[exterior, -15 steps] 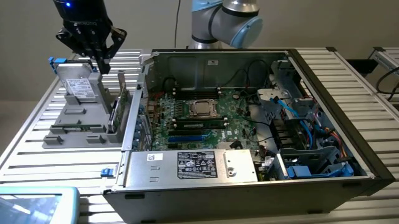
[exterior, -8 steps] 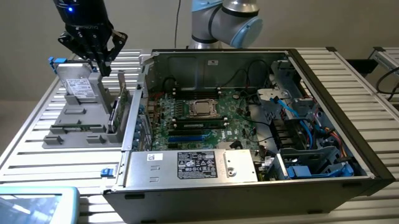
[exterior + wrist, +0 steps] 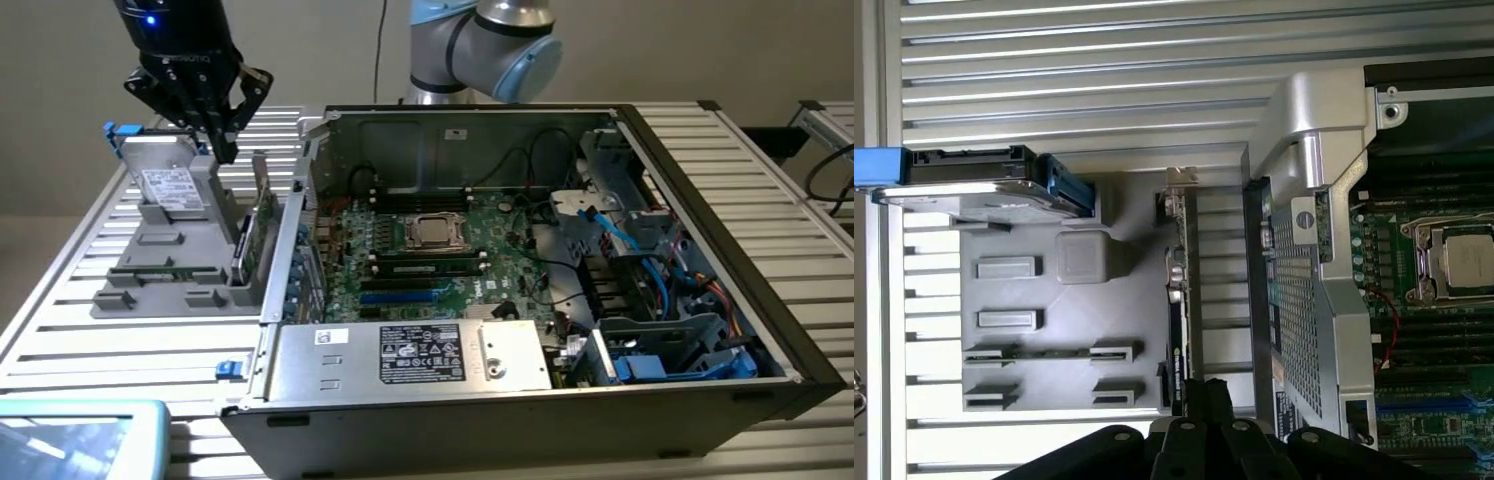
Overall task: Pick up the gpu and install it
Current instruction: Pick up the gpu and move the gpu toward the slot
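Note:
The gpu (image 3: 251, 225) is a thin dark card standing on edge in the grey holder (image 3: 160, 290), right beside the open computer case (image 3: 694, 300). In the wrist view the gpu (image 3: 1178, 300) is edge-on, with its metal bracket at the far end. My gripper (image 3: 222, 145) hangs above the holder's far end, between the drive (image 3: 174, 190) and the card. Its fingers are shut together with nothing in them. In the wrist view my gripper (image 3: 1206, 398) lines up over the near end of the card, apart from it.
The silver drive (image 3: 974, 190) with blue tabs rests in the holder, and a memory stick (image 3: 1054, 352) lies in a slot. Inside the case are the motherboard (image 3: 400, 280), the processor (image 3: 438, 232), a power supply (image 3: 414, 355) and cables at the exterior view's right. Slatted table (image 3: 80, 330) surrounds everything.

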Motion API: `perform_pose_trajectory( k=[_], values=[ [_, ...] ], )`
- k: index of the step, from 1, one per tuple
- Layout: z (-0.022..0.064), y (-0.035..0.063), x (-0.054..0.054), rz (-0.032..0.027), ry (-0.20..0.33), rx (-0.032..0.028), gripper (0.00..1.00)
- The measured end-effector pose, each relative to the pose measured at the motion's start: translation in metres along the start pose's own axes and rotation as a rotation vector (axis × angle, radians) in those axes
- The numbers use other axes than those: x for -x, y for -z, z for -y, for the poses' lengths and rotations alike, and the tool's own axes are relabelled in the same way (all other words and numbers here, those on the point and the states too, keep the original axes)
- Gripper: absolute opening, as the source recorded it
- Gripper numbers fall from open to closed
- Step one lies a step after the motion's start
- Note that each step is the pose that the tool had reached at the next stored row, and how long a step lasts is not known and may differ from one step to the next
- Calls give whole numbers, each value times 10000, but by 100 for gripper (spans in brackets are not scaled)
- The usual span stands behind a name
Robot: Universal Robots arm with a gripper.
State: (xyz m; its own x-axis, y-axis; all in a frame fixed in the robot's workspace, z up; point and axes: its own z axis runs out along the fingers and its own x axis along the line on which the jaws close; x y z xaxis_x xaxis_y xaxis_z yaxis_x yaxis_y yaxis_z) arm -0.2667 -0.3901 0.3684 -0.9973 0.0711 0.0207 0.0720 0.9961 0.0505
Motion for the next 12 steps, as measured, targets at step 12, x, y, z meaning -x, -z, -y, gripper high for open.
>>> perform_pose_trajectory(
  k=[12],
  values=[
    [2, -56, -32, 0, 0, 0, 38]
  ],
)
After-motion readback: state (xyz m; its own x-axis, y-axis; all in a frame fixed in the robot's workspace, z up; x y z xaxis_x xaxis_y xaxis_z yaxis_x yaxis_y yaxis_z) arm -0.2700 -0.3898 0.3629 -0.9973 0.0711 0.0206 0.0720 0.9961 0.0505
